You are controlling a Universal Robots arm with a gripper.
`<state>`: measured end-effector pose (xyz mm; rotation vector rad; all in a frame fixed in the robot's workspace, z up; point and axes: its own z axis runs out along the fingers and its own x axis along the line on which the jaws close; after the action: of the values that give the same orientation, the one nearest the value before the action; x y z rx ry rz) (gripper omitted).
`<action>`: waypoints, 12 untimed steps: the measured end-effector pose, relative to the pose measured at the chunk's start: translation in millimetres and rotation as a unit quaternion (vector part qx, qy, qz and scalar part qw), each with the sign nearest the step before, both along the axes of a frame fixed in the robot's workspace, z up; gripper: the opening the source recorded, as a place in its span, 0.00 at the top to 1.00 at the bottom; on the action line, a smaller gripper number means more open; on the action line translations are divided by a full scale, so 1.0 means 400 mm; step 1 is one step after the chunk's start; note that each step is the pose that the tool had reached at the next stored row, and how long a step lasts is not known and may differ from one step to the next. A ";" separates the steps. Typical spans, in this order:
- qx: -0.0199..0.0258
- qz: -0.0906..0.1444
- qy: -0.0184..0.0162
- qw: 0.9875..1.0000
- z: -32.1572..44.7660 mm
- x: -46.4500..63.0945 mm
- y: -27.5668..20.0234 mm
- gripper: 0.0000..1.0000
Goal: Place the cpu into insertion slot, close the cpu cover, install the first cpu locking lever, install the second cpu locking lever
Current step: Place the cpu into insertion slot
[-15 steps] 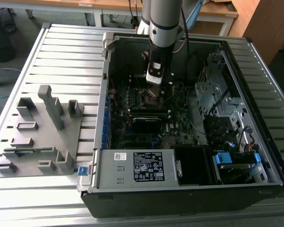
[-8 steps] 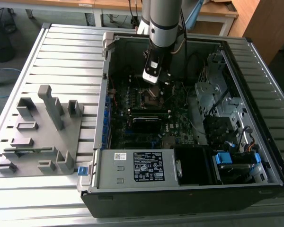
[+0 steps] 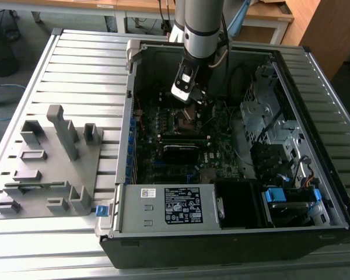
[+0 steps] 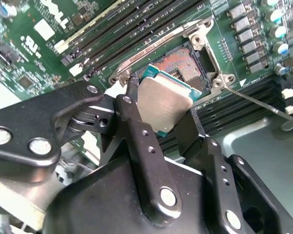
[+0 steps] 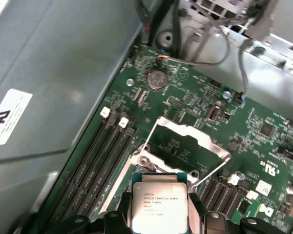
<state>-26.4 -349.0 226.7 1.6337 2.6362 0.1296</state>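
Note:
My gripper (image 4: 164,113) is shut on the cpu (image 4: 162,103), a flat square chip with a dull silver top and a green rim, held by two opposite edges between the black fingers (image 4: 136,127). The cpu (image 5: 158,202) hangs tilted just above the insertion slot (image 4: 181,62), whose coppery contact field lies bare. The cpu cover (image 5: 193,132) stands swung up at the slot's far side. A thin wire locking lever (image 4: 263,103) lies released beside the slot. In the exterior view the gripper (image 3: 189,96) hovers inside the open computer case over the slot (image 3: 184,121).
Long black memory slots (image 4: 132,29) flank the socket. A coin battery (image 5: 156,79) and loose cables (image 5: 205,58) lie beyond the cover. The case walls (image 3: 131,105), a labelled power supply (image 3: 175,207) and a drive cage (image 3: 262,116) enclose the board. A grey fixture (image 3: 52,163) stands at the exterior view's left.

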 end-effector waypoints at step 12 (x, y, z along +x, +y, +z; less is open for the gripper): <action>0.000 -0.057 0.000 0.998 -0.002 0.000 0.000 0.46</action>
<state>-26.4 -349.0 225.9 1.7784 2.5353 0.1258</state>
